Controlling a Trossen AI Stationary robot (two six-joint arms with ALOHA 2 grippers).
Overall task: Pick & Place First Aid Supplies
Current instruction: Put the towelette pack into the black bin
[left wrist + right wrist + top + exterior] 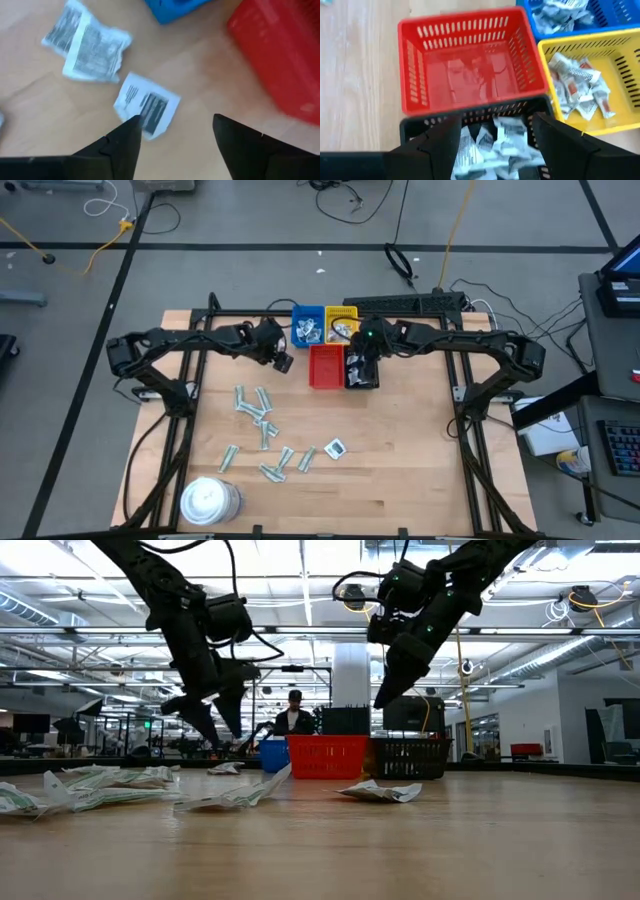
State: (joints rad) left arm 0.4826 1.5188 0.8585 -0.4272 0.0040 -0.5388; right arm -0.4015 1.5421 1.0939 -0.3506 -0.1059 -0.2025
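Left end effector (172, 132) hovers, fingers apart, over a white packet (147, 104), lining up; right end effector (492, 132), parted and empty, hangs above the black tray (420, 131).

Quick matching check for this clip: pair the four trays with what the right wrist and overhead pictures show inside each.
Trays:
1. red tray
2. black tray
3. yellow tray
4. blue tray

Contents or place:
A. packets with red-orange marks
B. no packets inside
C. white packets, beside the yellow one in the back row
D. white printed packets, right under the right gripper

Pairs: 1-B, 2-D, 3-A, 4-C
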